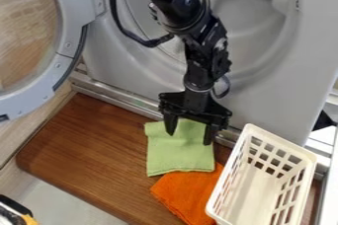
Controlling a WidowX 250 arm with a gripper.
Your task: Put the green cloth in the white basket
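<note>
Two cloths and one basket are noted at the foot of a grey machine [264, 103]. The green cloth [178, 152] is found laid out on a brown wooden board [86, 145], outside the white basket [254, 189]. The black gripper [190, 130] is positioned pointing down at the upper part of the green cloth, and its two fingers are held apart, with green fabric seen between them. Whether the fabric is touched by the fingertips cannot be told.

The orange cloth [188, 197] is located along the lower edge of the green one, and the two are seen to meet there. The white basket is placed at the right of both cloths, with its open top facing up and its sides pierced by slots. The orange cloth is extended to the basket's left side. At the left of the view, a round door [66, 46] is swung open. A black cable [119, 21] is looped beside the arm.
</note>
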